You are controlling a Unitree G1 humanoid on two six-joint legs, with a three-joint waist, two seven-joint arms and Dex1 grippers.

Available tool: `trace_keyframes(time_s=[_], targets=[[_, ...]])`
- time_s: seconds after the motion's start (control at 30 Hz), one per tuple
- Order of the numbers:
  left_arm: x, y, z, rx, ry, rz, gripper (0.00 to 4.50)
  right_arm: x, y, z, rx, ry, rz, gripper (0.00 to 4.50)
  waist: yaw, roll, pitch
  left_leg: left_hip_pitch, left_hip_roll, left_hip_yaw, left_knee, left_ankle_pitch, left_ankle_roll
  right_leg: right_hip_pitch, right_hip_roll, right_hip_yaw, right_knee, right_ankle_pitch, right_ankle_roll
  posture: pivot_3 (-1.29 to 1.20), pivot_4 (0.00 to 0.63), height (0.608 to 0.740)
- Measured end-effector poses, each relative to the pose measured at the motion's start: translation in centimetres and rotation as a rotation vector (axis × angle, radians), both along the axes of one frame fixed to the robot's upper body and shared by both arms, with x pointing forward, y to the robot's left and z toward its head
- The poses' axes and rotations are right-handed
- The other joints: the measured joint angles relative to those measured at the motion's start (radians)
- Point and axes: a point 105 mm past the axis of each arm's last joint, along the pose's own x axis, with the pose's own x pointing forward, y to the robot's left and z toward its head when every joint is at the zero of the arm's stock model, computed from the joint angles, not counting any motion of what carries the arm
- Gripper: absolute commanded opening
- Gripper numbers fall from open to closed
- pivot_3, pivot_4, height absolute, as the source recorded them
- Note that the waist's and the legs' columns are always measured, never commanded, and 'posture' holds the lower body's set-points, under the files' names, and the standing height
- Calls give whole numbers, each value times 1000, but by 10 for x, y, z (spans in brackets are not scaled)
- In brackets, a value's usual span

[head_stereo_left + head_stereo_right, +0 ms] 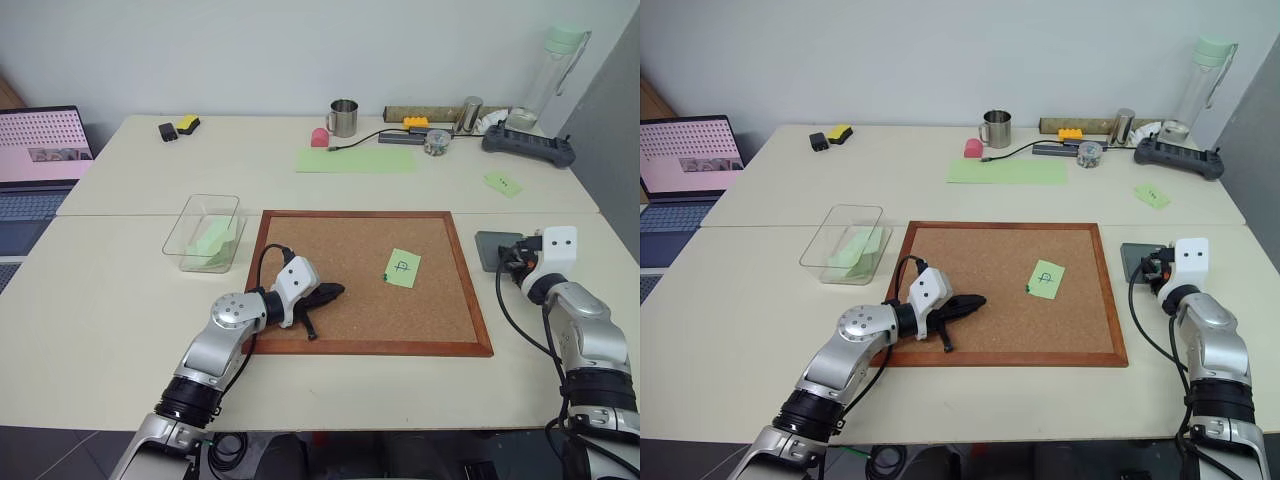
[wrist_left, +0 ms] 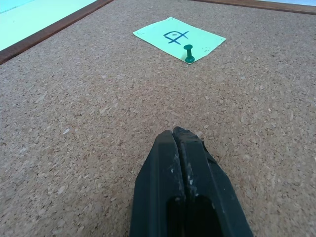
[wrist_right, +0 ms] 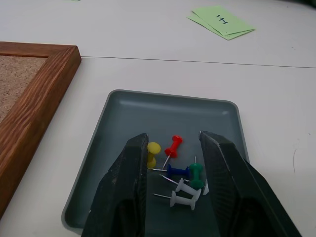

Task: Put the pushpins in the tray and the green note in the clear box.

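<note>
Counter (image 1: 120,320) space on the far left holds the clear box (image 1: 203,232), just beside the cork board (image 1: 330,250). Some pale green paper already lies inside the box.

Next comes the left claw (image 1: 328,293). It lies low over the cork board, near the board's front left corner. Its arm is bent at the elbow and the claw points forward and to the right, tipped down a little. The two black fingers are pressed tight together and they hold nothing.

Further right sits the green note (image 1: 402,267), flat on the cork, well apart from the left claw. A green pushpin (image 2: 188,53) pins it down at one edge, next to the black mark.

The step in hand looks like getting that last pin out. To do it well, the claw should open first, then slide forward until the pin's head sits between the fingers. It should pinch the head, not the paper, and pull straight up so the note does not tear. Only after that is the note free to go to the box.

Last on the right is the tray (image 3: 158,113), on the counter just past the board's right edge. Several pushpins (image 3: 178,174) lie in it: yellow, red, blue, green and white. The right claw (image 3: 173,143) hangs just above them, pointing forward and slightly down. Its fingers stand partly apart with nothing between them.
</note>
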Motion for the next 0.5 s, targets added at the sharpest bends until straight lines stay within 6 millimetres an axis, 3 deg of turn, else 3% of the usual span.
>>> trace_keyframes(time_s=[0.5], targets=[[0,0,0,-1,-1,2,0,0,1,0,0,2,10,1696,0,0,0,0,0,0,0,0,0,0,0,0,0,0,0,0,150,740]])
